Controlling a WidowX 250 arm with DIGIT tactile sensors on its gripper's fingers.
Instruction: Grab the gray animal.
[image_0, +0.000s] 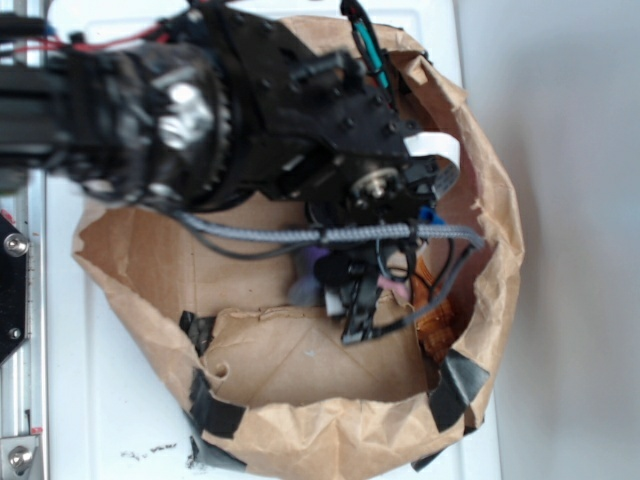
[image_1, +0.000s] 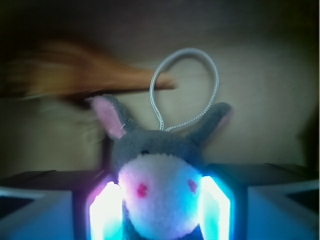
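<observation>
The gray animal (image_1: 159, 146) is a small plush donkey with a white face, red dots, pink-lined ears and a white loop cord (image_1: 186, 85). In the wrist view it fills the space between the two glowing pads (image_1: 106, 212), which press on both sides of its face. My gripper (image_1: 160, 202) is shut on it. In the exterior view the gripper (image_0: 352, 305) reaches down into a brown paper bag (image_0: 300, 370). There the donkey is mostly hidden behind the fingers; only a pale bit (image_0: 304, 288) shows.
The torn paper bag's walls (image_0: 495, 230) ring the gripper on all sides, patched with black tape (image_0: 455, 385). An orange-brown striped shell (image_1: 85, 75) lies just behind the donkey. The black arm and grey cable (image_0: 300, 236) hang over the bag.
</observation>
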